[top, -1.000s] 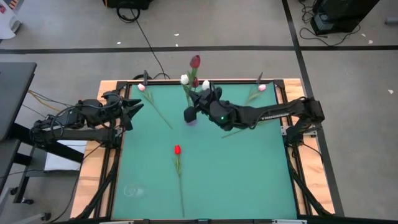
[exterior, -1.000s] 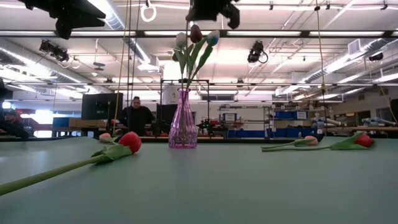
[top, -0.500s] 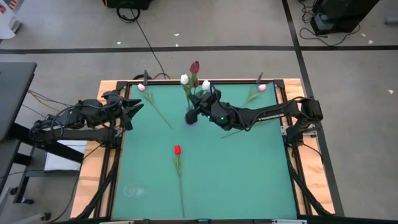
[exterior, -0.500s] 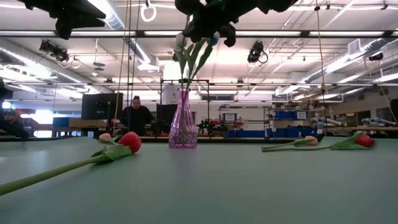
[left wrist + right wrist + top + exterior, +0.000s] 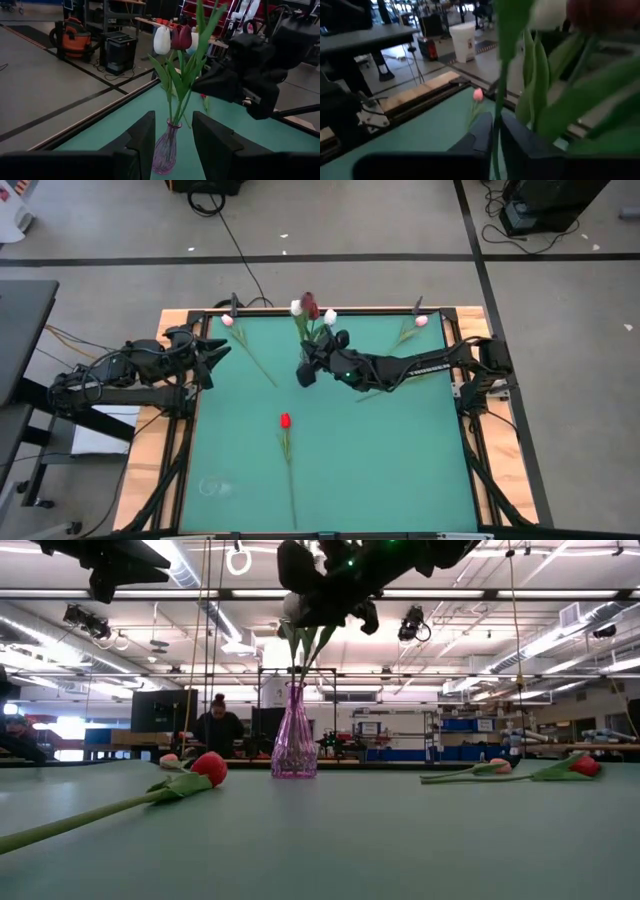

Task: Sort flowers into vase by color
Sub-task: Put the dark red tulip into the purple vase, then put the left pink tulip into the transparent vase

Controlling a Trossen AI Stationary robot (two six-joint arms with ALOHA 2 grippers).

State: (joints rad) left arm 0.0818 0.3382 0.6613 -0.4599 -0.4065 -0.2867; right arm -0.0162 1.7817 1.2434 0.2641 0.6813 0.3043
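Judged by how things lie, the sorting is under halfway. On the green-topped table (image 5: 400, 470), taken as a clock face from above, a slim pink glass vase (image 5: 294, 745) stands between the centre and 12 o'clock. It holds three artificial tulips: two white tulips (image 5: 162, 40) and one dark red tulip (image 5: 181, 37), so the bunch is mixed rather than of one colour. No second vase shows plainly. The right gripper (image 5: 318, 358) hangs directly over the vase mouth. In its own wrist view its fingers (image 5: 482, 132) are pressed in close on a green stem (image 5: 496, 100) that rises out of the bunch. I judge that this flower is just being seated and not yet let go. Four flowers lie loose on the table. A bright red tulip (image 5: 285, 420) lies just off centre toward 7 o'clock. A pale pink tulip (image 5: 228, 321) lies in the 11 o'clock corner and another pink tulip (image 5: 421, 321) in the 1 o'clock corner. A red-headed tulip (image 5: 585, 765) lies toward 2 o'clock, largely under the right arm. The left gripper (image 5: 215, 352) waits at the 9 o'clock edge, fingers spread with nothing between them.
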